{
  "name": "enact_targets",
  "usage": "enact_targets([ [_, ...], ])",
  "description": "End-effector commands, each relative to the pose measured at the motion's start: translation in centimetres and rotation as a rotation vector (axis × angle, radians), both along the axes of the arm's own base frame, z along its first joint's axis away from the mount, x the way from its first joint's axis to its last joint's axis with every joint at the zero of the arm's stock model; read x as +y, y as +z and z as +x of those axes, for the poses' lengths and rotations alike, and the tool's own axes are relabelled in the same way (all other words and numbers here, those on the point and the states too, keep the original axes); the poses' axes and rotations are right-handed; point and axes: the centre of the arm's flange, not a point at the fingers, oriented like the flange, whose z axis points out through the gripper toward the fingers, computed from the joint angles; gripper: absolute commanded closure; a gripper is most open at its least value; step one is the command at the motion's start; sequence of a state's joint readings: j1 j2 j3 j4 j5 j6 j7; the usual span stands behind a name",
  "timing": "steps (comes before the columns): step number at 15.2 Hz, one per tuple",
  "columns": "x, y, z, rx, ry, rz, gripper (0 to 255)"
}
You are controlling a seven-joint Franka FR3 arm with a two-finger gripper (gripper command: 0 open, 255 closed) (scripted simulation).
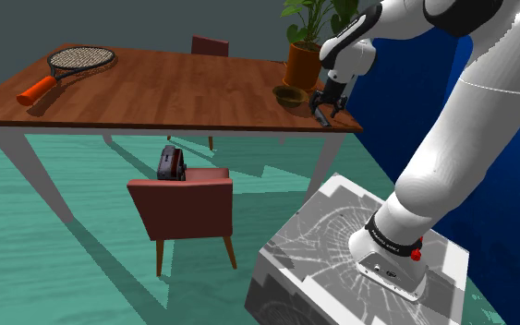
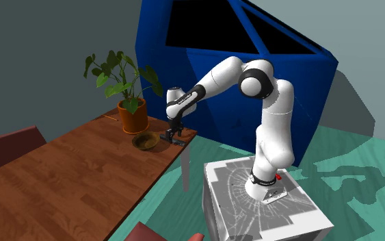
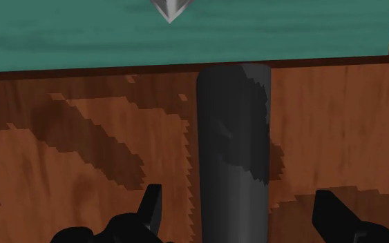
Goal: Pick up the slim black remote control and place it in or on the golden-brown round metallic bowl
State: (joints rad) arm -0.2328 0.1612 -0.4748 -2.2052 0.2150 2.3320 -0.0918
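Pincer [image 3: 238, 195] stands apart, clamping nothing. Desk [image 1: 156, 92] carries the bowl [image 1: 290, 94] and, near it at the corner edge, the remote [image 3: 233, 152], lying untouched between the fingers. Lower squarely, centre across its width, then close.

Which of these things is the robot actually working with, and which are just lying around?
Part of the job: dark remote between the open jaws; brown bowl nearby.
Just lying about: potted plant, racket, red chair, dark object on it.
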Motion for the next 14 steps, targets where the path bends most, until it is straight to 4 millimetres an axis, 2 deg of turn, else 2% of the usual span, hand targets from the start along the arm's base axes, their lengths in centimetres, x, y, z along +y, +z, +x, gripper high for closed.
enact_targets([
  [1,0.0,0.0,0.0,0.000,0.000,0.000,0],
  [2,0.0,0.0,0.0,0.000,0.000,0.000,0],
  [3,0.0,0.0,0.0,0.000,0.000,0.000,255],
  [12,0.0,0.0,0.0,0.000,0.000,0.000,255],
  [14,0.0,1.0,0.0,0.000,0.000,0.000,255],
])
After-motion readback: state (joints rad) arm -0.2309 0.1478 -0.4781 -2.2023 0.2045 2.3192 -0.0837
